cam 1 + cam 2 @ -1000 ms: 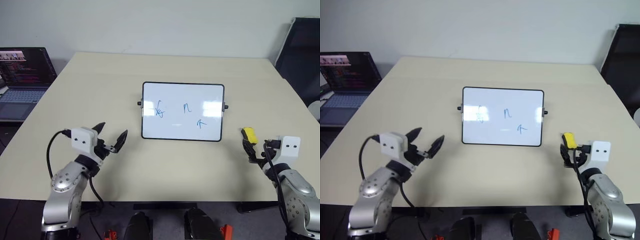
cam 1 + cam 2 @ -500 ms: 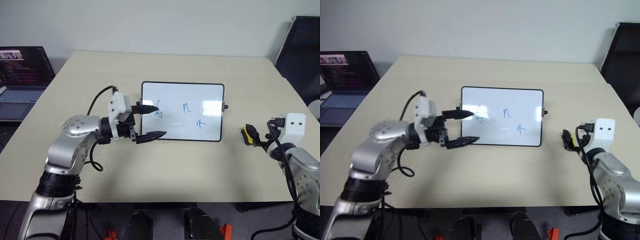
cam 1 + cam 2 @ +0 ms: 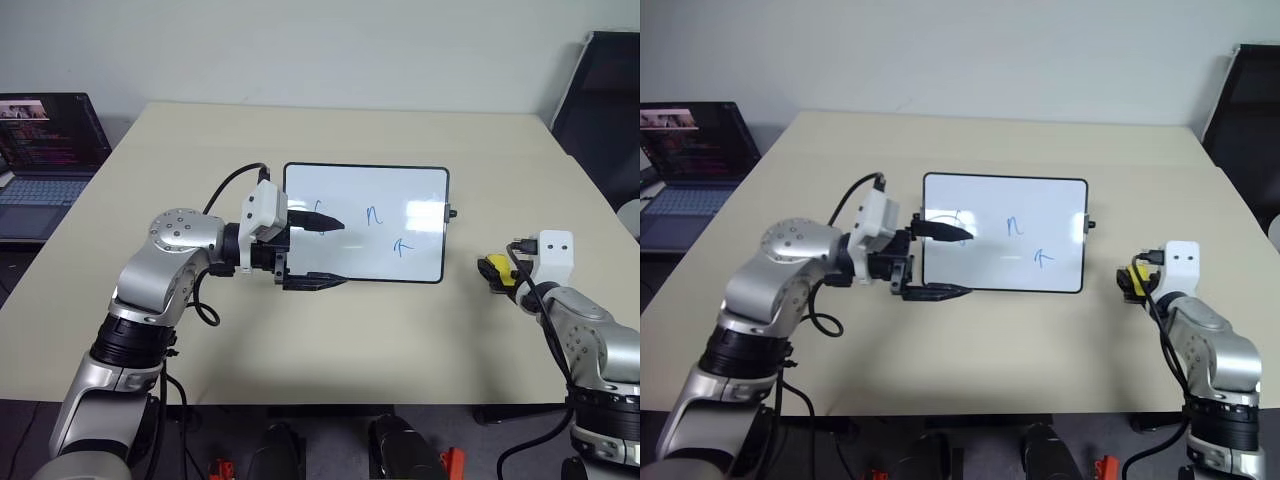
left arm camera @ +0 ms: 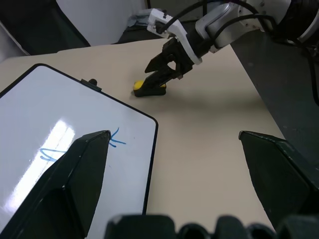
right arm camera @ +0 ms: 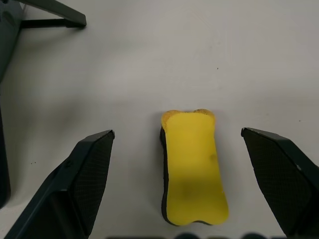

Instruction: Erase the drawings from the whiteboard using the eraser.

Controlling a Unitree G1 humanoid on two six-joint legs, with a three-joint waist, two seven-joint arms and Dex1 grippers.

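Black fingers of the right gripper (image 5: 174, 199) stand wide apart, nothing held, with the eraser (image 5: 193, 167) lying yellow face up on the table (image 3: 400, 330) between them, lengthwise along the fingers. To grab well: go lower and a bit further forward, keep the block centred, close on its long sides low enough to catch the dark base. Left gripper (image 3: 318, 253) is also spread, empty, 1 finger over the whiteboard (image 3: 420, 190) and the other at its near edge; best kept as a brace there. Board sits mid-table, well left of the eraser, all 3 drawings (image 3: 374, 215) unwiped.
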